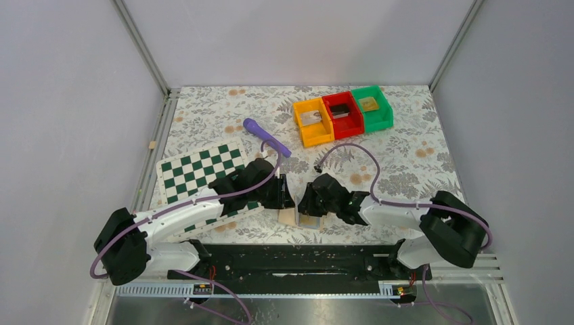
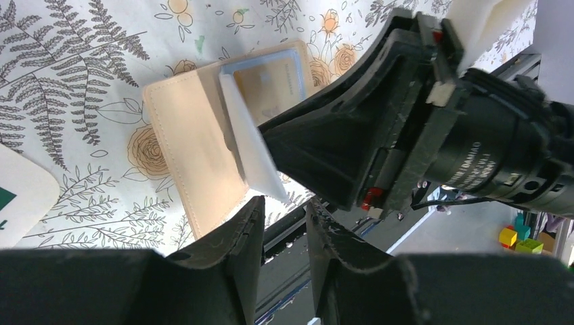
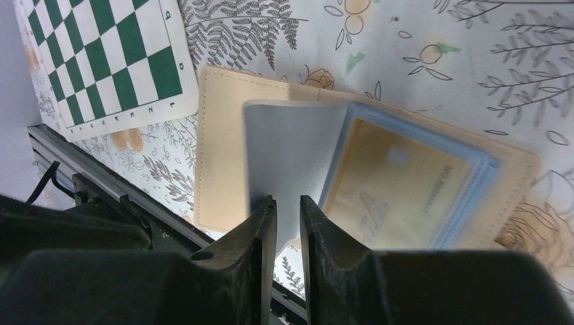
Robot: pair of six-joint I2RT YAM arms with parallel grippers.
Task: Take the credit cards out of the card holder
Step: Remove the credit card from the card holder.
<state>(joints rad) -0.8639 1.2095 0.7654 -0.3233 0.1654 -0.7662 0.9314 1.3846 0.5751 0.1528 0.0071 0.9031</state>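
Note:
The tan card holder (image 1: pixel 290 217) lies open on the flowered cloth near the table's front edge, between both grippers. Its plain tan cover (image 2: pixel 183 135) (image 3: pixel 220 149) faces up. A beige card (image 3: pixel 399 183) (image 2: pixel 271 81) sits in a blue-edged sleeve on the other half. A pale translucent sleeve page (image 3: pixel 291 156) (image 2: pixel 247 145) stands raised. My right gripper (image 3: pixel 284 203) (image 1: pixel 308 202) has its fingertips against that page, jaws slightly apart, with no visible clamp. My left gripper (image 2: pixel 284 206) (image 1: pixel 284 193) hovers at the cover's near edge, with a narrow gap and nothing in it.
A green-and-white chessboard (image 1: pixel 196 169) (image 3: pixel 101 61) lies left of the holder, partly under the left arm. A purple tool (image 1: pixel 265 137) lies behind it. Orange (image 1: pixel 313 122), red (image 1: pixel 342 114) and green (image 1: pixel 372 107) bins stand at the back. The black base rail (image 1: pixel 298 261) runs just in front.

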